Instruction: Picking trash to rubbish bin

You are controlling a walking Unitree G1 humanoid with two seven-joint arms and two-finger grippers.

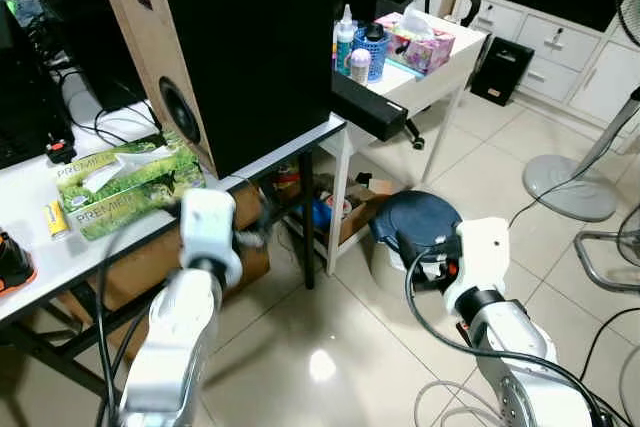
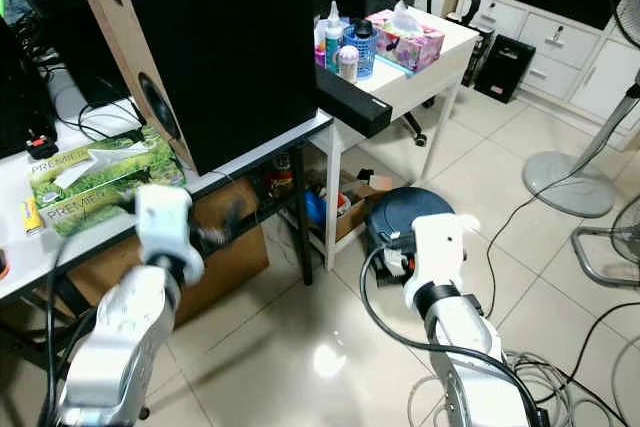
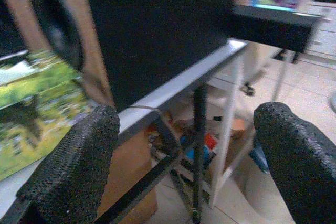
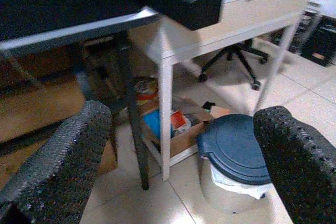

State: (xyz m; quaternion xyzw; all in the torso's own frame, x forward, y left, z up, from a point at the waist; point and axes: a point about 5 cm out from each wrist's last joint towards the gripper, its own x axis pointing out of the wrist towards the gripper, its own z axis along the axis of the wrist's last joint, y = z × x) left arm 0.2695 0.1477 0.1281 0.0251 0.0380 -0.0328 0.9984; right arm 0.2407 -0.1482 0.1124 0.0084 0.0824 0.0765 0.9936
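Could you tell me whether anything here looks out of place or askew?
Yes: the black soundbar juts past the white table edge, and a tall speaker stands on the desk. Loose items fill a box beside the lidded bin.

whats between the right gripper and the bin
Nothing: in the right wrist view the open right gripper looks across bare floor tile at the blue-lidded bin.

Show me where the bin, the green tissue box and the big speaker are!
bin (image 4: 239, 148), right wrist view, on its blue lid.
green tissue box (image 1: 125, 187), left eye view, on its printed top.
speaker (image 1: 255, 47), left eye view, on its black side.
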